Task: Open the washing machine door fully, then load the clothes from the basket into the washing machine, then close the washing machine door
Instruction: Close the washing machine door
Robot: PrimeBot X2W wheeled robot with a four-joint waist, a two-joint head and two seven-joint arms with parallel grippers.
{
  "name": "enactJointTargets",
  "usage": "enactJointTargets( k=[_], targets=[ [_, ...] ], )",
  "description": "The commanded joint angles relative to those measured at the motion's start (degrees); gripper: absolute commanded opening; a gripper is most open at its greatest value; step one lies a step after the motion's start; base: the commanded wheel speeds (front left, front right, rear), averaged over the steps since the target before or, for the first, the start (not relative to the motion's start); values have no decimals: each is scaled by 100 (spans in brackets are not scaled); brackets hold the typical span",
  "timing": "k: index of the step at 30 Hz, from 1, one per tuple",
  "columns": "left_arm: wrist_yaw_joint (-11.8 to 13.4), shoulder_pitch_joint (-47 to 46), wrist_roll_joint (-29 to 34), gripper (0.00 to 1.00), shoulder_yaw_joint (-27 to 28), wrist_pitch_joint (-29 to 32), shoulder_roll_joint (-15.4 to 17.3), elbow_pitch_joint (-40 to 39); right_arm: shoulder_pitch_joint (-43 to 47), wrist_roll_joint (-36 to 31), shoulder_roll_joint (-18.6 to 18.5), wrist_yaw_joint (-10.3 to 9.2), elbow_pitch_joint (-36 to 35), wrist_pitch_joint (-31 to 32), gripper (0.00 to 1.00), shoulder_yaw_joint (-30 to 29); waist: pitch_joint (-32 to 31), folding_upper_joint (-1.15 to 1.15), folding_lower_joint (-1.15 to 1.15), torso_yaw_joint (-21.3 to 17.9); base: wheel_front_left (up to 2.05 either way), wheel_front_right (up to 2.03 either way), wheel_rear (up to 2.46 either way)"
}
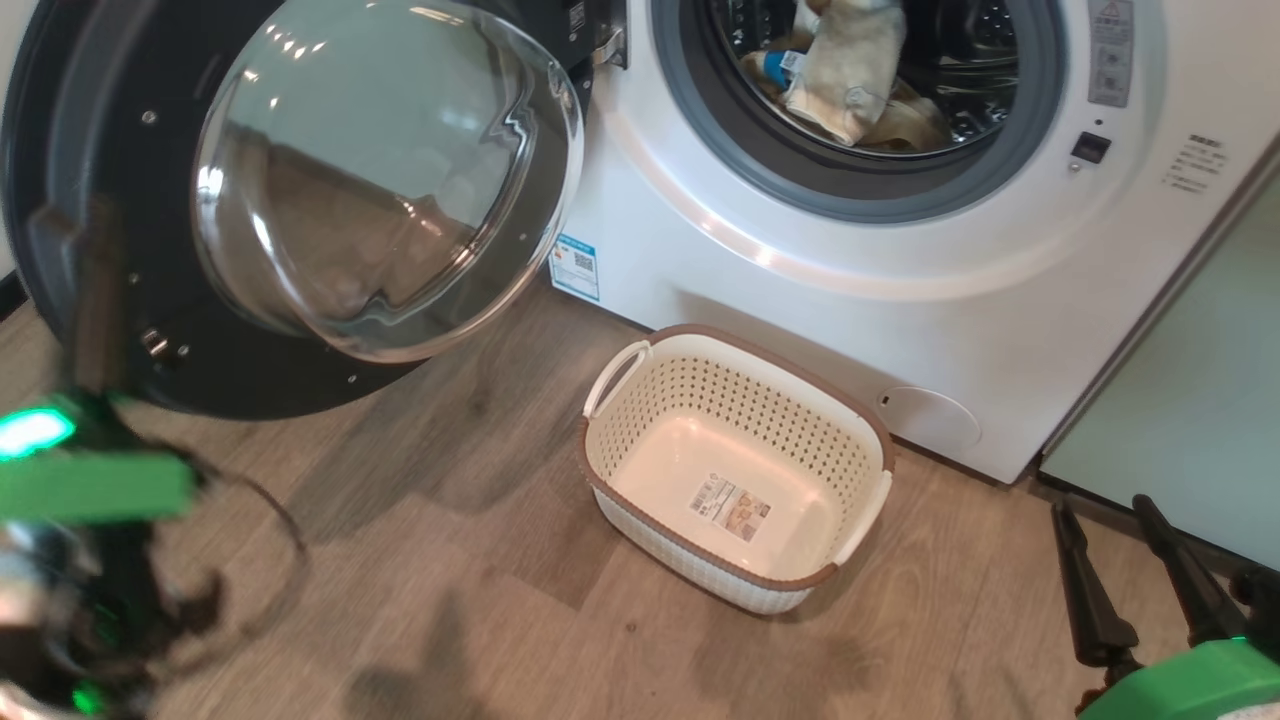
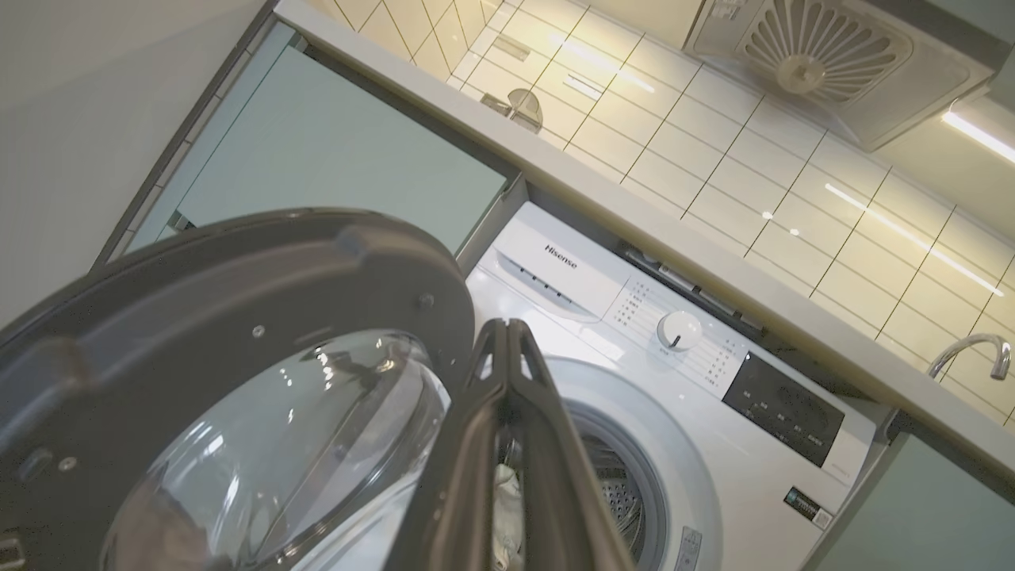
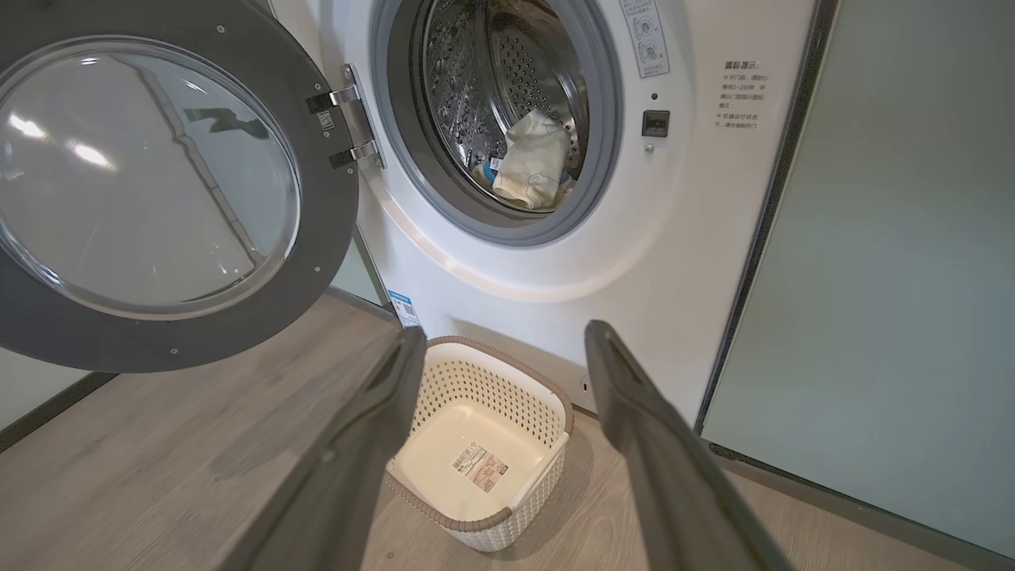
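Observation:
The washing machine door (image 1: 380,170) stands swung open to the left, black with a clear glass bowl. The white washing machine (image 1: 800,270) shows its grey-rimmed drum mouth, and pale yellow clothes (image 1: 850,70) lie inside the steel drum. On the floor in front sits the cream basket (image 1: 770,405), holding nothing but its label sticker. My left gripper (image 2: 507,329) is shut with nothing between its fingers, just beside the door's (image 2: 238,317) rim. Its arm (image 1: 90,480) is a green blur at the lower left. My right gripper (image 1: 1102,503) hangs open right of the basket (image 3: 484,381).
A pale green cabinet (image 1: 1190,420) flanks the machine on the right, another (image 2: 317,151) stands behind the door. Wooden floor (image 1: 450,560) spreads around the basket. A grey countertop (image 2: 634,214) with a tap (image 2: 971,349) runs above the machine.

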Motion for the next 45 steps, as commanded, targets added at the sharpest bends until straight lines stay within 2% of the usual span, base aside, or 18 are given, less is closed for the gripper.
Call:
enactJointTargets(
  k=[1,8,17,23,30,38,45],
  targets=[
    [-92,-552,-255,0,459,78,294,-171,-116,-53,-138,21,-243,5,100,80,13,0,0,36,0,0,0],
    [-266,-1466,-1054,0,1100,472,883,637,-136,-41,-207,21,-290,62,100,108,91,0,0,103,0,0,0],
    [-517,-2298,-1955,0,1496,1064,1412,2726,-179,7,-327,21,-319,141,100,159,194,0,0,66,0,0,0],
    [-714,-2630,-2461,0,1552,1506,1528,4066,-183,24,-398,21,-363,215,100,176,253,0,0,38,0,0,0],
    [-884,-3082,-2840,0,1636,1790,1612,5276,-217,21,-487,21,-470,328,100,161,375,0,0,39,0,0,0],
    [-993,-3431,-2930,0,1605,1833,1602,6124,-279,29,-556,21,-539,402,100,199,501,0,0,12,0,0,0],
    [-1057,-3734,-2892,0,1442,1916,1575,6557,-364,43,-655,21,-614,481,100,199,698,0,0,-31,0,0,0]
  ],
)
